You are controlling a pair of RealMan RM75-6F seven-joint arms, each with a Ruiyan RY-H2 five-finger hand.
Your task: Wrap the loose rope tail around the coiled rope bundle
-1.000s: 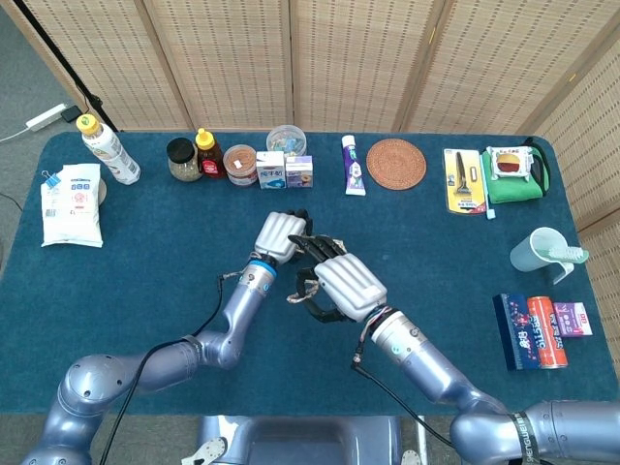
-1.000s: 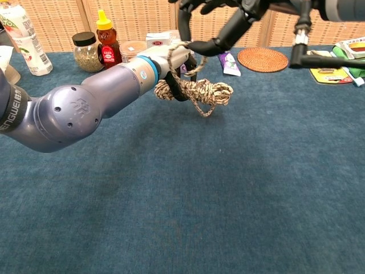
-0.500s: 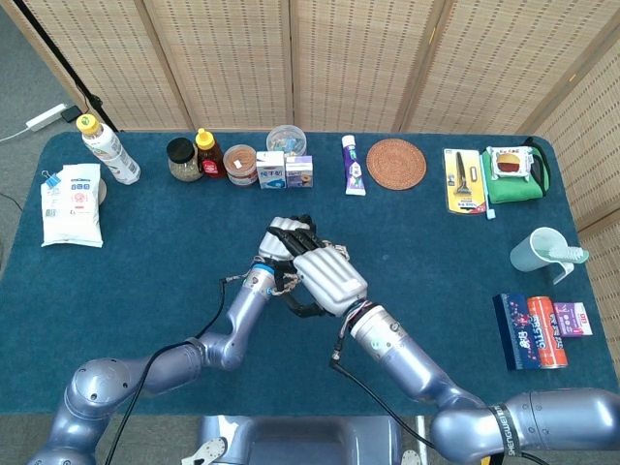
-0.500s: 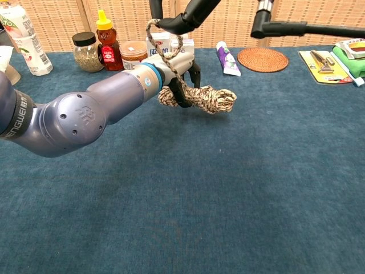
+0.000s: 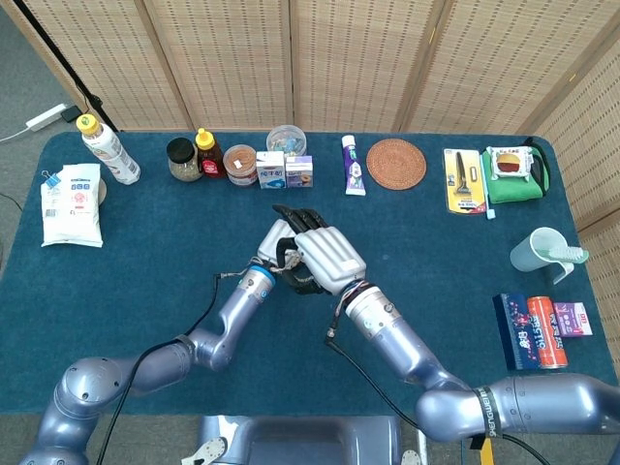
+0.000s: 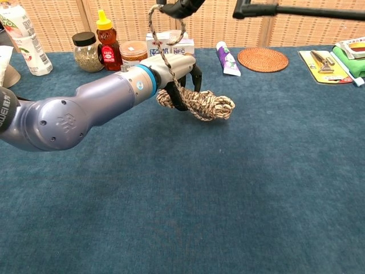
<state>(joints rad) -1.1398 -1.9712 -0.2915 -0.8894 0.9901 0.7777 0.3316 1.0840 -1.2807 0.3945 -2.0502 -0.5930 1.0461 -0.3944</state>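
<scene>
The coiled rope bundle (image 6: 201, 103), tan and dark speckled, hangs just above the blue table (image 6: 228, 188). My left hand (image 6: 177, 71) grips its left end, with dark fingers wrapped around the coil. The loose tail (image 6: 161, 40) rises from the bundle over the left hand to my right hand (image 6: 177, 7), which pinches it at the top edge of the chest view. In the head view the right hand (image 5: 329, 257) lies over the left hand (image 5: 274, 244) and hides the bundle.
Along the far edge stand jars (image 5: 181, 160), a honey bottle (image 5: 207, 154), small cartons (image 5: 286, 170), a tube (image 5: 353, 166) and a round coaster (image 5: 395, 163). A white bag (image 5: 72, 203) lies far left. A cup (image 5: 539, 254) and boxes (image 5: 538, 329) sit right.
My right hand has carried the tail leftward and up over the left hand, from the right side of the bundle to above its left end. The bundle stays in the left hand.
</scene>
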